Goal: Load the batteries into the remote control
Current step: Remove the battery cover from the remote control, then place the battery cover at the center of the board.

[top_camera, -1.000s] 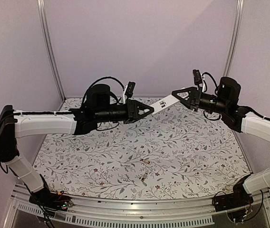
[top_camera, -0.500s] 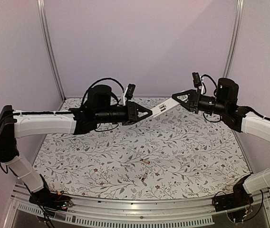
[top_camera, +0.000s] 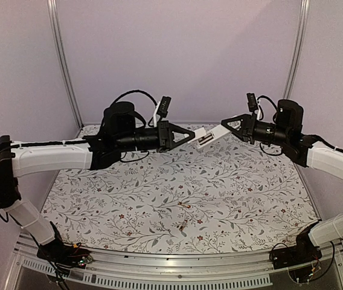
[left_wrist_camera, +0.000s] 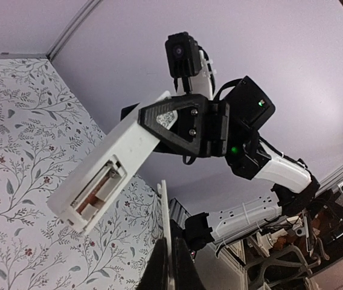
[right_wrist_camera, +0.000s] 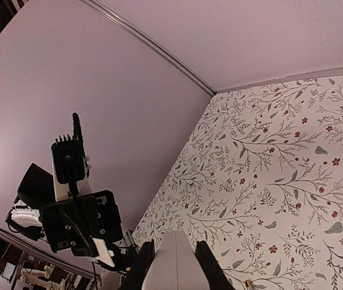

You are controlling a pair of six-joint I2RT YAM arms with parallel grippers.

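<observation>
Remote control (left_wrist_camera: 105, 181), white, battery bay (left_wrist_camera: 96, 193) open, clamped in right fingers (right_wrist_camera: 206, 269); left fingers (left_wrist_camera: 182, 266) pinch thin white strip (left_wrist_camera: 166, 229).

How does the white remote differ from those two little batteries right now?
The remote control is up in the air, gripped at one end by the right gripper; the batteries lie loose on the table. The remote is a long white bar; the batteries are tiny coppery cylinders. Its battery compartment stands open; neither battery is in it yet.

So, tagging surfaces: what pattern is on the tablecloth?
The tablecloth is white with grey leafy vines, red flowers; clearest in right wrist view.
</observation>
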